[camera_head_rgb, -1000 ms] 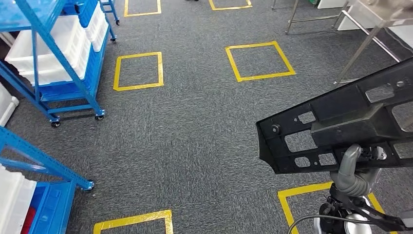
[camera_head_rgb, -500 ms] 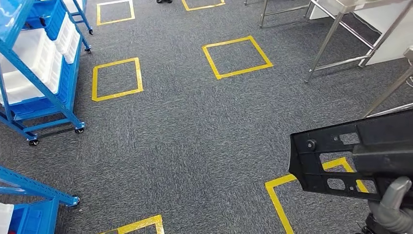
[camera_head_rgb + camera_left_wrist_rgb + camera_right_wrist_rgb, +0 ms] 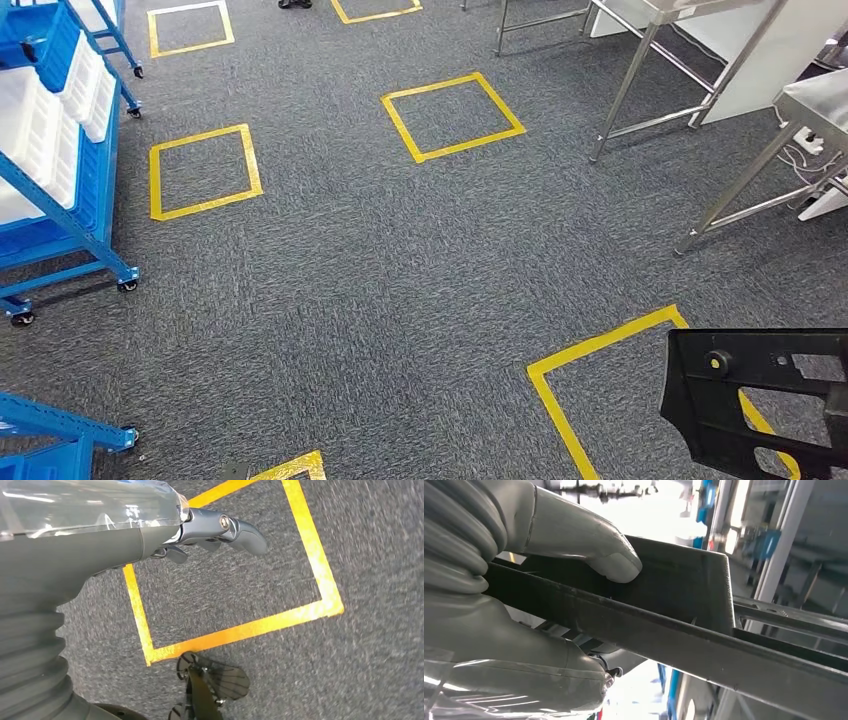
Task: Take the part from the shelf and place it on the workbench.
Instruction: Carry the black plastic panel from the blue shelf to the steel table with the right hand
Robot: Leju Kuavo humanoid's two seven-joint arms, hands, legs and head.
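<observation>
I hold the black part (image 3: 684, 630) in my right hand (image 3: 524, 595), thumb pressed on its upper face. My left hand (image 3: 215, 535) hangs holding nothing. I judge this the carrying step; next, reach the steel bench (image 3: 810, 100) ahead.

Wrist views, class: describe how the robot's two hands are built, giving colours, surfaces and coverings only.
The left hand has a smooth grey body, a grey ribbed cover behind it, clear glossy plastic film over the top, and darker blue-grey fingers with a round metal pin at one joint. The right hand shows the same grey ribbed cover, a thick light-grey thumb, and clear film over its lower part.
</observation>
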